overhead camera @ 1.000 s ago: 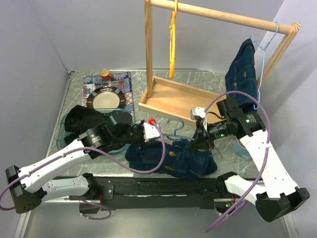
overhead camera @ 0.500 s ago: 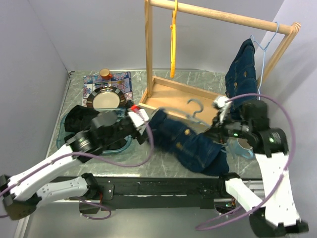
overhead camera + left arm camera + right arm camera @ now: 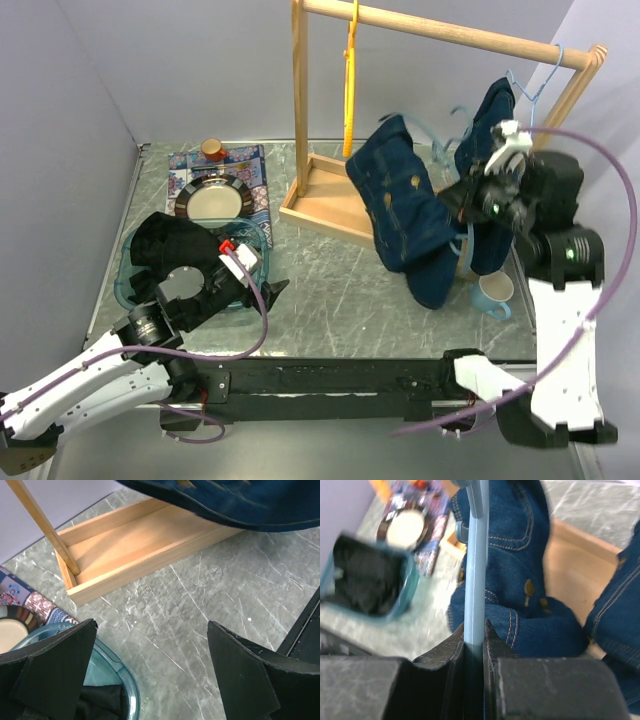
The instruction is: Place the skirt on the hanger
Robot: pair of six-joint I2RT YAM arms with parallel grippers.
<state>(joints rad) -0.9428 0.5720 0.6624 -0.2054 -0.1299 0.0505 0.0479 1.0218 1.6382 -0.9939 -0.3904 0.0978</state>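
Open tabletop [image 3: 330,290] centre, wooden rack [image 3: 300,120] behind, bowl [image 3: 122,275] left, skirt [image 3: 405,200] and cup [image 3: 495,293] right

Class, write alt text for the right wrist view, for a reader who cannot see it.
The right gripper pinches a pale blue hanger between its fingers, with the denim skirt hanging beyond. A blurred teal bin of black cloth sits at left.

3 hangers [image 3: 349,90] [image 3: 557,55] [image 3: 474,580], 2 denim garments [image 3: 405,200] [image 3: 492,120], 1 rack [image 3: 450,35], 1 plate [image 3: 210,200], 1 mug [image 3: 495,295].

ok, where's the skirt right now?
Top view, right of centre: skirt hangs in the air from the hanger in the right gripper, by the rack base.
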